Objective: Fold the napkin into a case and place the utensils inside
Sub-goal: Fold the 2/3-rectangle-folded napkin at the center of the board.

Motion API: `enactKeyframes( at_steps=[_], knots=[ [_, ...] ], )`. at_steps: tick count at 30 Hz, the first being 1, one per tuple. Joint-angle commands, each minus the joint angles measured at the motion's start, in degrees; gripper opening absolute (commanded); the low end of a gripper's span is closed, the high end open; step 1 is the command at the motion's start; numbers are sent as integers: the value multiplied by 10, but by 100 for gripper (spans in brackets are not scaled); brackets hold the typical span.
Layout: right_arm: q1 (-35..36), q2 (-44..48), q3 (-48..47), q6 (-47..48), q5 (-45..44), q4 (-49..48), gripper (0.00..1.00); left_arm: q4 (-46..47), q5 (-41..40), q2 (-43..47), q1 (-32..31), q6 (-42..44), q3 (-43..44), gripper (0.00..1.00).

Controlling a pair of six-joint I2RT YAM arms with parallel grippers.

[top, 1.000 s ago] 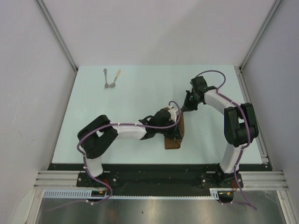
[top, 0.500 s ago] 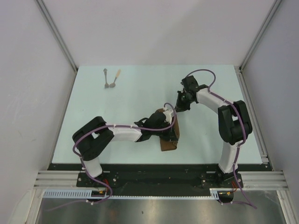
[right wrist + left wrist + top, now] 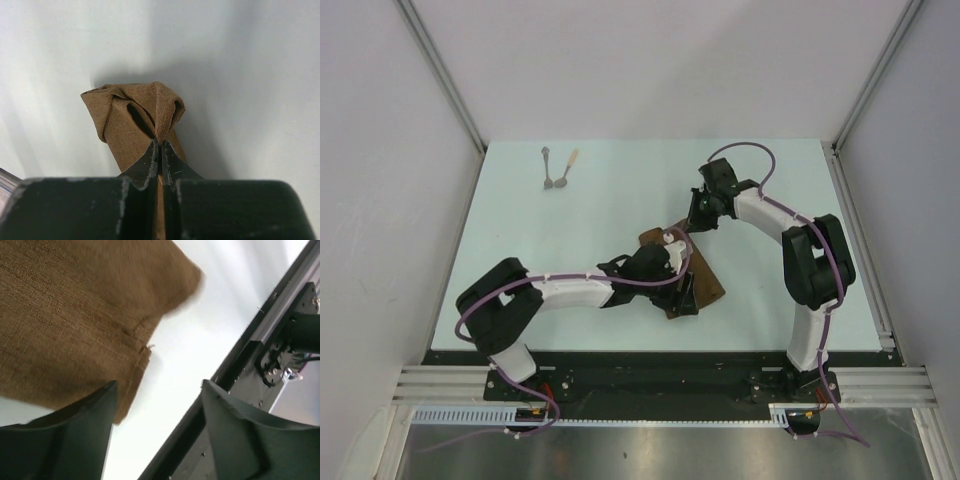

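The brown napkin [image 3: 709,284] lies folded into a narrow strip on the table, running diagonally from far left to near right. My right gripper [image 3: 696,222] is shut on a pinched fold at its far end [image 3: 161,142], and the cloth bunches just past the fingertips. My left gripper [image 3: 686,292] hovers over the strip's near end with its jaws open. In the left wrist view bare table and part of the black rail show between them [image 3: 159,385], and the napkin [image 3: 75,315] edge lies beside the left finger. The two utensils [image 3: 557,169] lie side by side at the far left of the table.
The pale table [image 3: 610,200] is bounded by grey walls on three sides. A black rail [image 3: 240,365] runs along its near edge, close to the left gripper, with the right arm's base [image 3: 300,335] behind it.
My left gripper has opened and let go of the napkin. My right gripper has drawn the far end toward the far left, swinging the strip to a diagonal.
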State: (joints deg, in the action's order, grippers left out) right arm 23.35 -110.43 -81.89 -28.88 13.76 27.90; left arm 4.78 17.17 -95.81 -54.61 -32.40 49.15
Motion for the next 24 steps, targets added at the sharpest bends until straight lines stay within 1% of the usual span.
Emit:
enactKeyframes(
  at_steps=[1, 3, 4, 6, 7, 9, 10, 13, 14, 15, 19, 21, 24],
  knots=[
    [6, -1, -19, -5, -8, -25, 0, -28, 22, 75, 13, 31, 8, 78],
    [7, -1, -19, -3, -8, -26, 0, -33, 28, 109, 27, 25, 4, 77],
    [9, -2, -19, -3, -8, -26, 0, -36, 28, 119, 47, 14, 0, 72],
    [8, -4, -18, -2, -5, -26, 0, -61, 24, 132, 74, -1, 5, 68],
    [8, -5, -17, -2, -5, -27, 0, -71, 16, 129, 107, -14, 11, 60],
    [8, -5, -13, -1, -3, -28, 0, -110, -2, 108, 142, -31, 29, 50],
    [10, -5, -10, 0, -3, -29, 0, -114, 12, 98, 177, -48, 33, 43],
    [10, -4, -3, 1, -2, -39, 0, -87, 17, 56, 226, -81, 49, 33],
    [11, -5, -4, 1, -1, -39, 0, -78, 16, 44, 231, -86, 58, 31],
    [12, -6, -3, 1, -1, -39, 0, -79, 19, 21, 237, -86, 85, 28],
    [16, -7, -2, 8, -2, -39, 0, -114, -22, -29, 252, -77, 149, 22],
    [19, -9, -1, 8, 0, -38, 0, -107, -36, -47, 256, -69, 175, 18],
    [21, -9, 0, 10, 0, -43, 0, -110, -32, -96, 260, -54, 222, 15]
  ],
)
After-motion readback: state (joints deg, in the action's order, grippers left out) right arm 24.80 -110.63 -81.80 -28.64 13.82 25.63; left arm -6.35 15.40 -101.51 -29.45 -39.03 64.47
